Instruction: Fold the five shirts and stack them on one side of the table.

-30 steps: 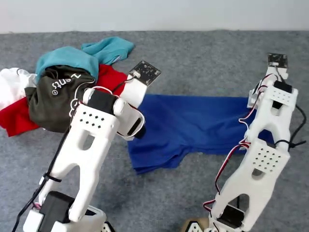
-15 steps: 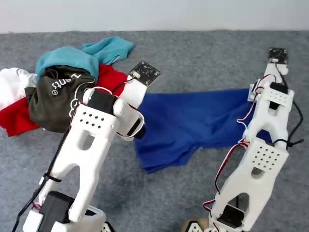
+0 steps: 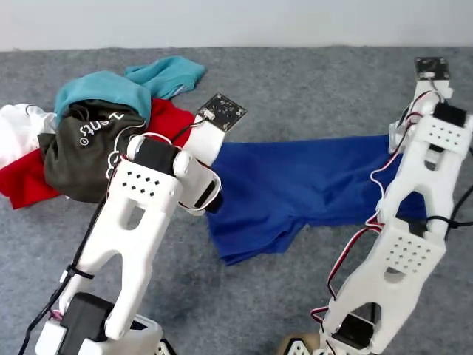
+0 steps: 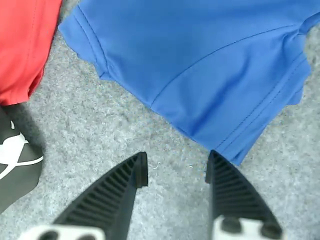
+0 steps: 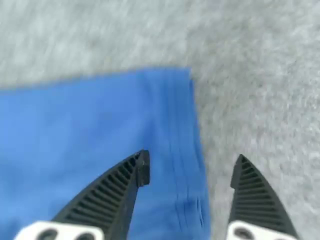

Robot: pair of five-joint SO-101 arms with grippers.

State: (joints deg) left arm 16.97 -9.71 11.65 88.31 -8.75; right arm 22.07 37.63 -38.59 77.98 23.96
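Note:
A blue shirt (image 3: 310, 185) lies spread flat across the middle of the grey table (image 3: 310, 89). Its far right edge reaches the right arm (image 3: 425, 170). My right gripper (image 5: 192, 167) hovers open over the shirt's stitched edge (image 5: 182, 150), one finger above cloth and one above bare table. My left gripper (image 4: 175, 167) is open well above the table, short of the blue shirt's (image 4: 200, 65) near left corner. The left arm (image 3: 148, 192) covers the shirt's far left corner in the high view. At the far left, teal (image 3: 111, 85), dark (image 3: 81, 148), red (image 3: 171, 118) and white (image 3: 18, 129) shirts lie heaped together.
Bare grey table lies behind the blue shirt, in front of it between the two arm bases, and at the far right. The red shirt's (image 4: 25, 45) edge and the dark shirt (image 4: 15, 165) lie close beside my left gripper.
The blue shirt has slid to the right and its right edge has moved farther back. The right arm has risen. The left arm has not moved.

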